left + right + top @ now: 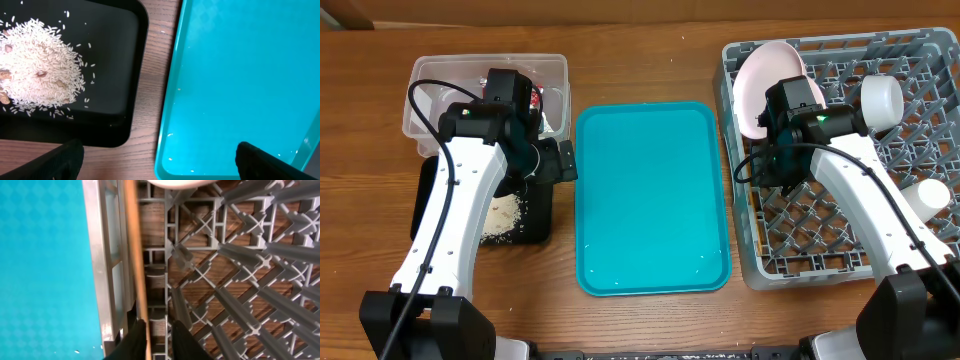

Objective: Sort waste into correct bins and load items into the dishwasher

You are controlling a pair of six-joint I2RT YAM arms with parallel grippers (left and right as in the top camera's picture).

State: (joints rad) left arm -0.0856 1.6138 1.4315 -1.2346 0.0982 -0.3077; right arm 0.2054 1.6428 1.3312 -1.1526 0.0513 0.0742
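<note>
Jaws around thin tan chopstick

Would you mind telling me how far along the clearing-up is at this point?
Mostly done. The teal tray is bare, rice sits in the black tray, and a pink plate and white cups are in the dish rack. In hand: the right tool is at a chopstick running along the rack's edge; whether it grips is unclear. Remaining: settling that chopstick. The left tool is open and empty.

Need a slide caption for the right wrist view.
Right gripper at the dish rack's edge, a wooden chopstick between its fingers, teal tray alongside.
</note>
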